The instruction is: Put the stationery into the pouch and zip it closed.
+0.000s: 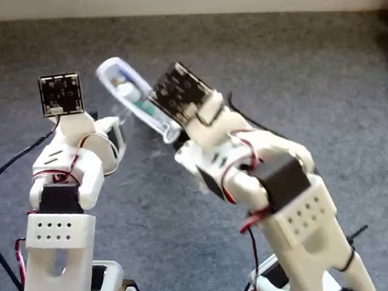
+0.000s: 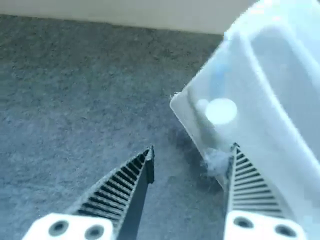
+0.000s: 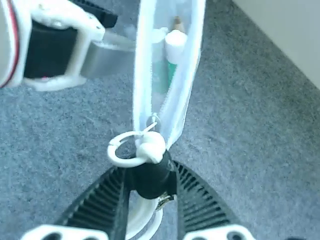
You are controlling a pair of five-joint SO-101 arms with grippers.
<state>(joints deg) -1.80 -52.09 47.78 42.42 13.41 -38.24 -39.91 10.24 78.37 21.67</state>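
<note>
Translucent pouch (image 1: 134,96) judged light, limp, slick. Right gripper (image 3: 147,172) clenched on zipper pull (image 3: 131,150); left gripper (image 2: 192,157) released beside the pouch corner, the best hold.

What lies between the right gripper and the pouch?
The zipper pull with its white ring, held by the right gripper, in the right wrist view.

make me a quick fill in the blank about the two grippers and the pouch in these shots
1. The right gripper is ____ on the zip pull.
2. The left gripper's jaws stand ____, with the pouch beside one finger.
3. The stationery is ____ the pouch.
Missing words: shut; open; inside
</note>
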